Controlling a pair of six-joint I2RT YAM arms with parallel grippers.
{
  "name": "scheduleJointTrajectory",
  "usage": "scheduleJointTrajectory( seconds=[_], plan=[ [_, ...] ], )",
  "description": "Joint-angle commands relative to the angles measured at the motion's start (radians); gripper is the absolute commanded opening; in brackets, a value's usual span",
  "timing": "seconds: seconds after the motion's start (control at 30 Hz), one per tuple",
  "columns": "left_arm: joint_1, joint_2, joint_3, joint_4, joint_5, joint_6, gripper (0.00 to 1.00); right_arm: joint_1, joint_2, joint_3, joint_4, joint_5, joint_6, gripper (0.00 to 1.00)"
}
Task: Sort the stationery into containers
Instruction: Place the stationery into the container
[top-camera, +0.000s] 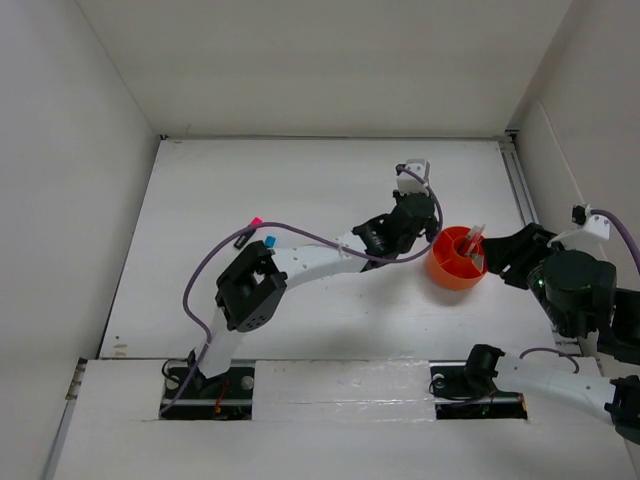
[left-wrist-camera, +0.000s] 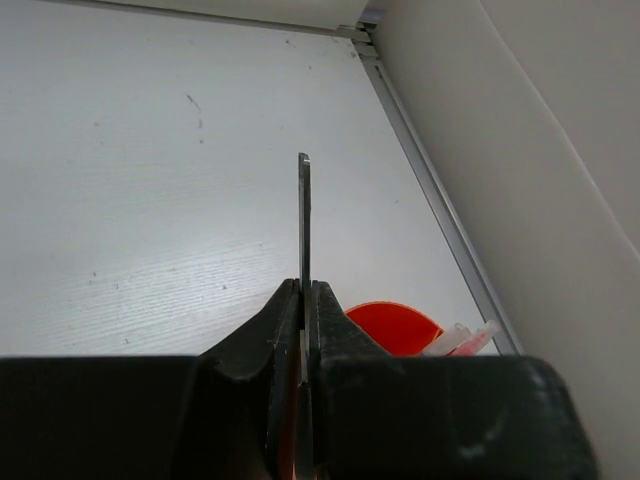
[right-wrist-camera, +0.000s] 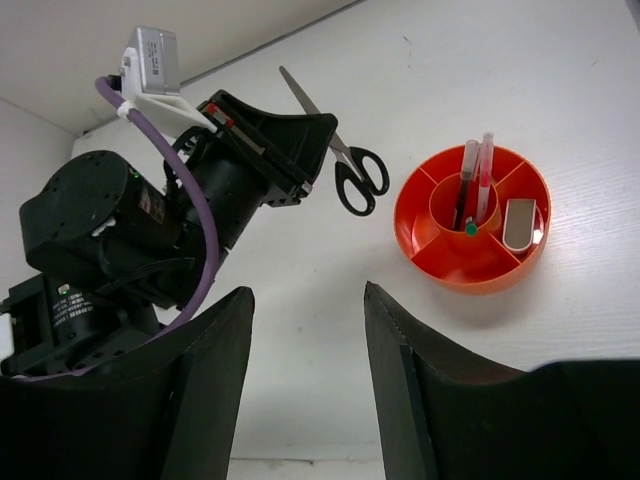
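My left gripper (left-wrist-camera: 304, 292) is shut on the black-handled scissors (left-wrist-camera: 304, 215), whose closed blades stick straight out past its fingertips. From the right wrist the scissors (right-wrist-camera: 345, 160) hang above the table just left of the orange cup (right-wrist-camera: 470, 268), handles toward the cup. The cup's (top-camera: 452, 272) middle well holds a red-orange pen (right-wrist-camera: 484, 170) and a dark pen. A pale tan oblong piece (right-wrist-camera: 520, 222) lies in a side section. My right gripper (right-wrist-camera: 308, 292) is open and empty, right of the cup. A pink marker (top-camera: 254, 222) and a blue one (top-camera: 270, 241) lie far left.
A metal rail (top-camera: 520, 190) runs along the table's right edge, close behind the cup. White walls close in the table at the back and on both sides. The left arm's purple cable (top-camera: 300, 235) loops over the table's middle.
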Motion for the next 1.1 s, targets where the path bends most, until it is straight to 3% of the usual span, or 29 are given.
scheduleJointTrajectory(
  seconds=[0.0,1.07],
  plan=[
    [-0.022,0.004,0.078,0.022,-0.041,0.002,0.00,0.008,-0.021,0.030,-0.017,0.018,0.009,0.54],
    [-0.031,0.132,0.100,0.056,0.027,-0.075,0.00,0.008,-0.069,0.010,-0.017,-0.029,-0.009,0.54]
  ],
)
